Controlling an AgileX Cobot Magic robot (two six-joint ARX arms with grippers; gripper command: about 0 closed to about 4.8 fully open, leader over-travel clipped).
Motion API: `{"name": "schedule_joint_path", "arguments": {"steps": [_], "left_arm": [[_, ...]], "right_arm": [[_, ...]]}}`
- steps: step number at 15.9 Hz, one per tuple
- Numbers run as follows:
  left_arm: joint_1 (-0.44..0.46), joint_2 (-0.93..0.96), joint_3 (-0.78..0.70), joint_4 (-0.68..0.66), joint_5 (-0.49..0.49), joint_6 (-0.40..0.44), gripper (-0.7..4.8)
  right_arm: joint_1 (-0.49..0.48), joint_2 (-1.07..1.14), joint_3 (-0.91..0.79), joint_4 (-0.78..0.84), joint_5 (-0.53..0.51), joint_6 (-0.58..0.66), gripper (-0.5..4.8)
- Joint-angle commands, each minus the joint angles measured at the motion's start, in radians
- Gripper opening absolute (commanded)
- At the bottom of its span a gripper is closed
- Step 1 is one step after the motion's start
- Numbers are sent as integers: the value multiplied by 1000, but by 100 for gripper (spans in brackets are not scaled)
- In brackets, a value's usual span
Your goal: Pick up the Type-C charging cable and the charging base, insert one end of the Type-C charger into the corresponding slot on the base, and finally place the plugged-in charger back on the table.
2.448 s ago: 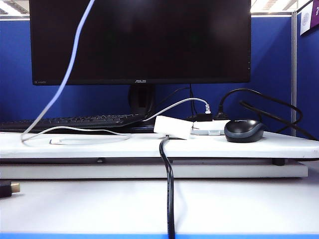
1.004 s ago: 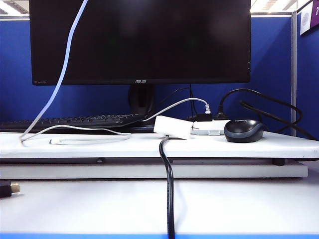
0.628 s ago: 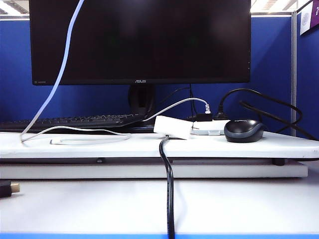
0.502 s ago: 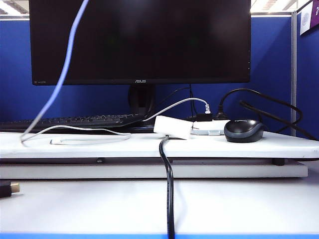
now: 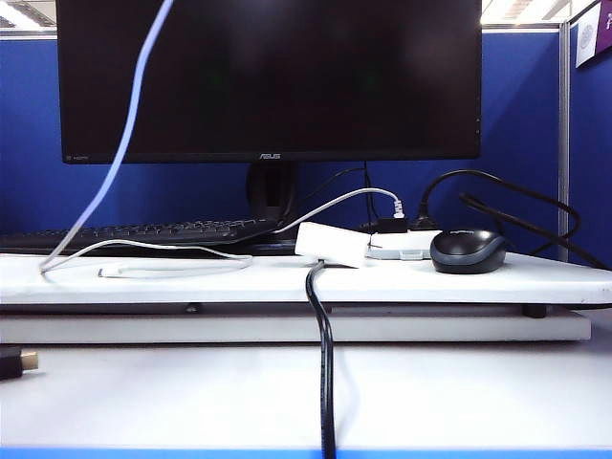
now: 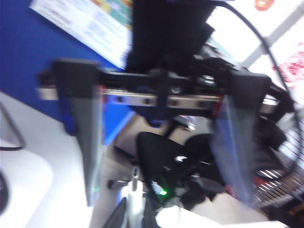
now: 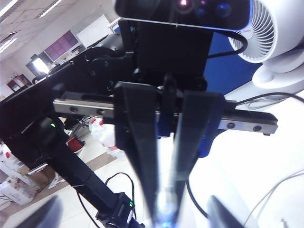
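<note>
Right gripper (image 6: 166,197): jaws wide, nothing between them.
Left gripper (image 7: 164,211): jaws narrow, a pale blur at the tips (cable or not, I cannot tell).
Base (image 5: 332,244): on the table (image 5: 478,382), well apart from both grippers; light, smooth; grip its flat sides.
Cable (image 5: 124,143): limp, slippery; rises out of view; pinch just behind the connector.

Exterior view sharp, evenly lit; wrist views motion-blurred, windows glaring.
</note>
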Motion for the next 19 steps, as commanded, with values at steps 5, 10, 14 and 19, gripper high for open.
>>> {"name": "schedule_joint_path", "arguments": {"steps": [5,10,14,19], "left_arm": [[37,-41,2,-21,-139,30,-6],[44,-82,3,-114,-367,31,-6],[44,-100,3,-201,-528,34,-6],[44,-103,3,-239,-633,30,-6]], "right_arm": [[-48,-13,6,-408,291,-404,333],[25,34,6,-624,586,-638,332],[39,110,6,-641,677,-764,332],[39,280,6,-565,747,-933,333]]}}
